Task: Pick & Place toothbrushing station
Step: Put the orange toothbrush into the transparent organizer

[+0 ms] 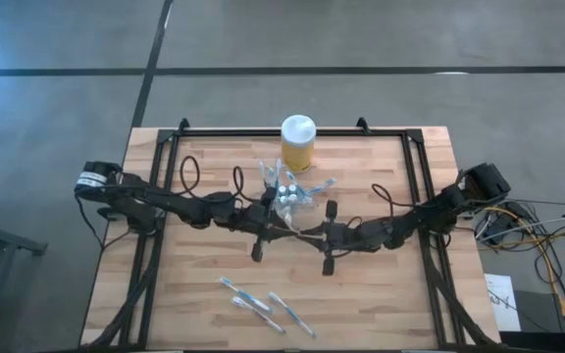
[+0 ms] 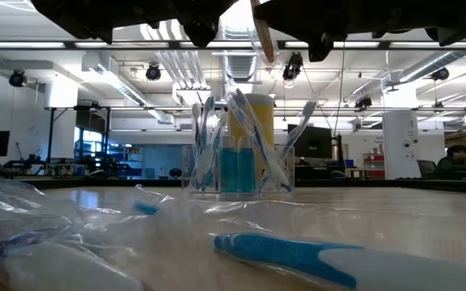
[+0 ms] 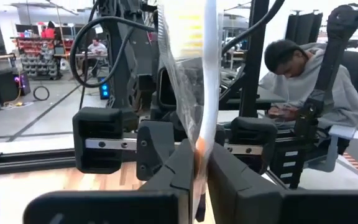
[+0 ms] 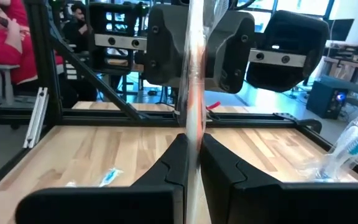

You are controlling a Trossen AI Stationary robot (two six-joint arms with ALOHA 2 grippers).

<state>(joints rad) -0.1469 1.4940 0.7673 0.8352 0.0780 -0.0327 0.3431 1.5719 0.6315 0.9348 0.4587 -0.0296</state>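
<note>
Loose toothbrushes (image 2: 330,263) lie before the brush-filled holder (image 2: 239,166); both end effectors pinch one wrapped toothbrush (image 4: 194,93).

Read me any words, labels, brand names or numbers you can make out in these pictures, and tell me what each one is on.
No text can be read.
Yellow jar with white lid: no legible label.
Wrapped toothbrushes on the wooden table: any print too small to read.
Clear wrapped toothbrush held between both grippers: yellow marks, blurred.
White paper beside the table: markings too small to read.
</note>
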